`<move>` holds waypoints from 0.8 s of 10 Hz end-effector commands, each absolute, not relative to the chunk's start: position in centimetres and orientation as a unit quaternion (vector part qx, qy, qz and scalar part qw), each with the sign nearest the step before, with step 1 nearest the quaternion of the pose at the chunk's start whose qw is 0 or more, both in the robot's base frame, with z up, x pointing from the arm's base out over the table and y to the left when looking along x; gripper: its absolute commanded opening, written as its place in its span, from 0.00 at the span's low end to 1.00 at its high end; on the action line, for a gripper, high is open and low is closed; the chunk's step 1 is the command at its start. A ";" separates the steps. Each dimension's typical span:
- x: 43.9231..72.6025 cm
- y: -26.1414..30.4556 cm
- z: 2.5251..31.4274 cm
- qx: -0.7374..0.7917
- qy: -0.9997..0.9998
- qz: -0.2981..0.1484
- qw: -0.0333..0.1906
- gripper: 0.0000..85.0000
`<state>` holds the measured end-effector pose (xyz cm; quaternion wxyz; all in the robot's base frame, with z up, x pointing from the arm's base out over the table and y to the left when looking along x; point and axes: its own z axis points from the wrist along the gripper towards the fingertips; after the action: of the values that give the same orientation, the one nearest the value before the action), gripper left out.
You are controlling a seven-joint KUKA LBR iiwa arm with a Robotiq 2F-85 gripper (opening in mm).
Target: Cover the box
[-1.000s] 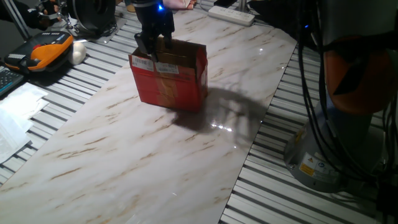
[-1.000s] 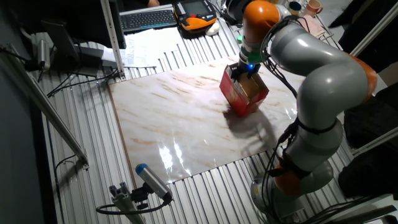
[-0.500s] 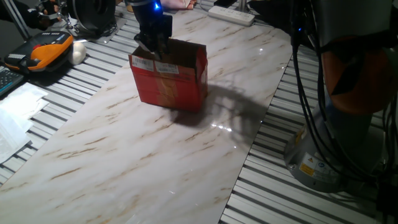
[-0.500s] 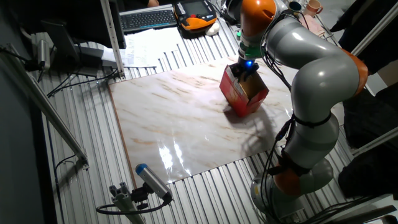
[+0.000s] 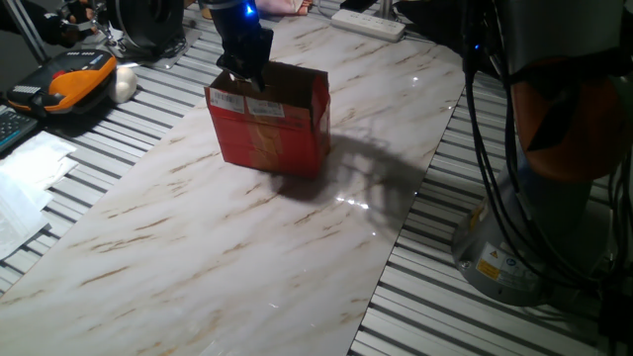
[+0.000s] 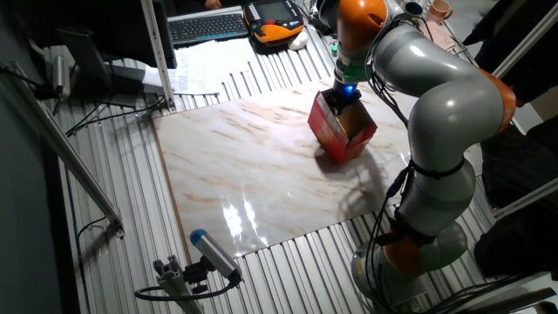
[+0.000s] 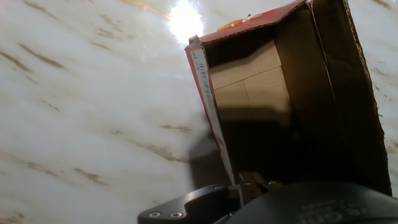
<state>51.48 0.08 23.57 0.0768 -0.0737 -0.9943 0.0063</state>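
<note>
Box point(image 5: 269, 127) open, fingers point(image 5: 244, 75) at rear rim.

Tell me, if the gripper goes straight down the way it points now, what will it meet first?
Probably the box: the gripper hangs at its open top near a corner, so the wall's upper edge or the brown inside comes first. Depth is unclear.

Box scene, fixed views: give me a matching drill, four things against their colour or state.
Things:
1. box
2. pincer
3. power strip
4. keyboard

Descriptions:
A. white, at the far table edge
B. red, top open
C. dark, beside a black-and-orange device
D. at the box's top rim, blue light above it

Pairs: 1-B, 2-D, 3-A, 4-C
</note>
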 end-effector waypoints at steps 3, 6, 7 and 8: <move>51.5 0.1 23.6 -0.076 -0.994 0.006 0.076 0.00; 51.5 0.1 23.6 -0.079 -0.994 0.006 0.076 0.00; 51.5 0.1 23.6 -0.078 -0.994 0.006 0.076 0.00; 51.5 0.1 23.6 -0.081 -0.994 0.006 0.076 0.00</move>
<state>51.48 0.07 23.59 0.0757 -0.0807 -0.9938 0.0059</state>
